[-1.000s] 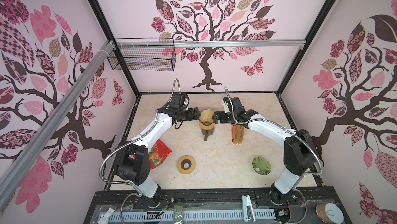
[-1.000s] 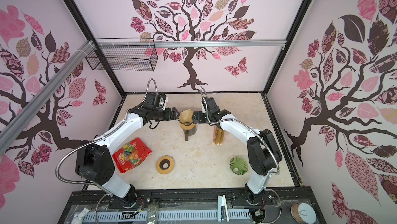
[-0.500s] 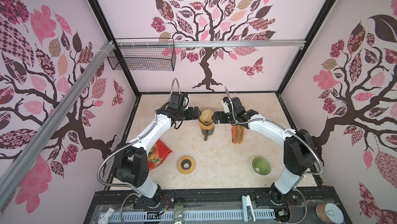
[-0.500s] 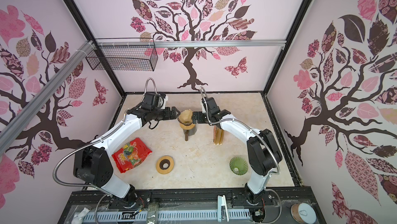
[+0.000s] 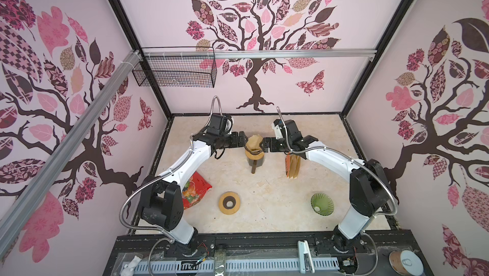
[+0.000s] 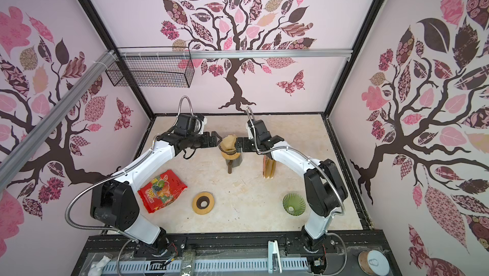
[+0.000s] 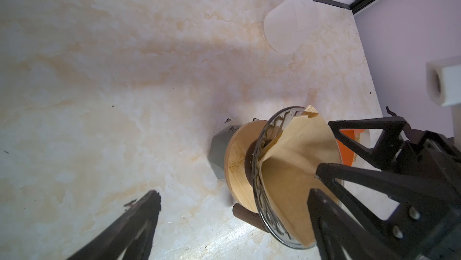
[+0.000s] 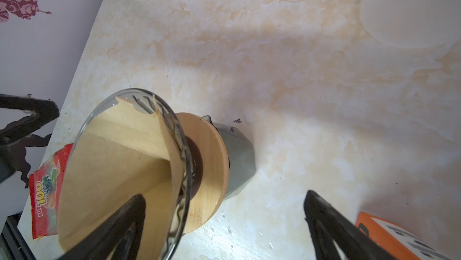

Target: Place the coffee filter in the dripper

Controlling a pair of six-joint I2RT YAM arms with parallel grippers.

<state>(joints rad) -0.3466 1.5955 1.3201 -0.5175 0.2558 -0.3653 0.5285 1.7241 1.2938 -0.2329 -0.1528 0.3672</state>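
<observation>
Filter [image 8: 117,161]: seated in dripper [image 8: 180,146], paper standing above rim. Left end effector [image 5: 244,141], right end effector [image 5: 264,146]: jaws apart, nothing clamped, flanking rim. Release step judged in hand; clean withdrawal called for, paper left undisturbed.

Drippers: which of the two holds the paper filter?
The clear glass dripper on the grey server at the back, with the brown paper filter inside; the green dripper stands alone near the front, no paper in it.
</observation>
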